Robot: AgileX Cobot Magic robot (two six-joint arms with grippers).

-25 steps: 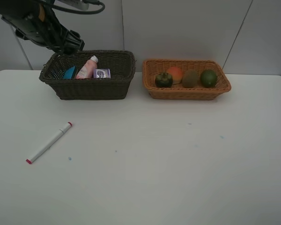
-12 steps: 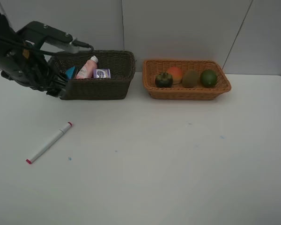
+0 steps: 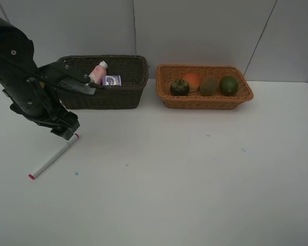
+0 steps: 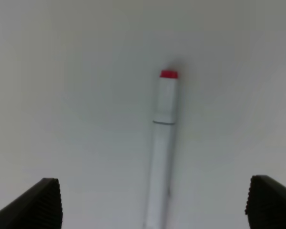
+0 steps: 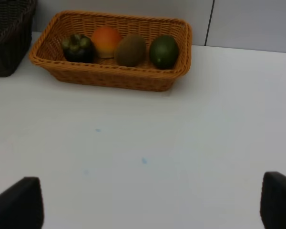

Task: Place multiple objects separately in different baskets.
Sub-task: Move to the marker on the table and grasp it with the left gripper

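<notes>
The white table [image 3: 195, 174] lies bare from four to eight o'clock. At eleven o'clock the dark basket [image 3: 124, 87] and, at one o'clock, the orange basket [image 3: 205, 100] block the far edge.

Lab bench, bare white table [image 3: 195, 179], grey panel wall [image 3: 205, 31]

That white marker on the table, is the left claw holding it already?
Apart. In the left wrist view the marker lies on the table between the wide-open fingers, bare tabletop on both sides; the left gripper hangs over it.
</notes>
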